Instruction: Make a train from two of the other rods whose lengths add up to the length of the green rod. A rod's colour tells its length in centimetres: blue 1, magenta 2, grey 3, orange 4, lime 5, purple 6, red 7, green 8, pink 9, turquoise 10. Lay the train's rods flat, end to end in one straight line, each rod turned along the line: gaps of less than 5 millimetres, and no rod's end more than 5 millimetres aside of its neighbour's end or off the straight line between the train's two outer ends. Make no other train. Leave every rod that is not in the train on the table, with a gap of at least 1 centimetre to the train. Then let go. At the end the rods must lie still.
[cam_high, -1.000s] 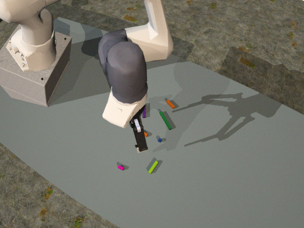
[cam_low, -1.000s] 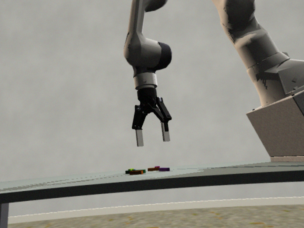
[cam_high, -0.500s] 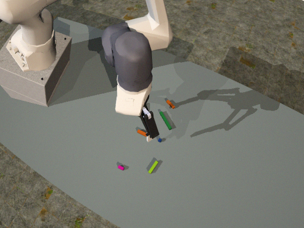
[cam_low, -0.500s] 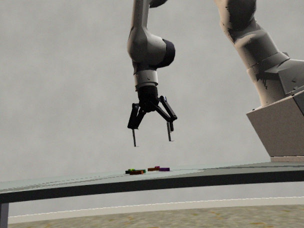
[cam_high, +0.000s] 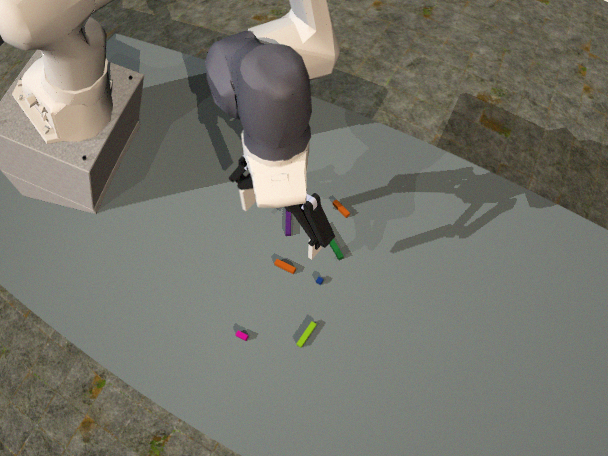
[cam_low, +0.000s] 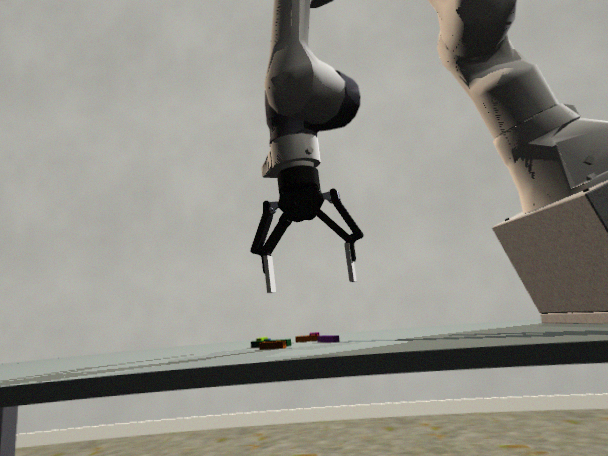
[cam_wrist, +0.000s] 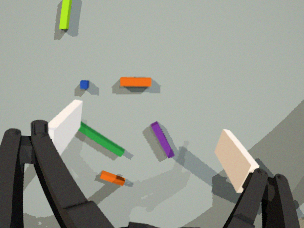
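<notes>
- My hand (cam_low: 310, 275) hangs high above the table (cam_high: 450, 325), fingers spread wide, holding nothing.
- The purple rod (cam_wrist: 102, 140) lies beneath it; 2 orange rods, 1 (cam_wrist: 135, 82) farther and 1 (cam_wrist: 112, 177) nearer, lie apart.
- I should descend squarely over the purple rod, fingers straddling its width.

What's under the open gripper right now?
The gripper hangs open and empty, high above the table. The wrist view shows the purple rod lying between its fingers, with the green rod and an orange rod nearby. From the top, the arm covers part of purple.
</notes>
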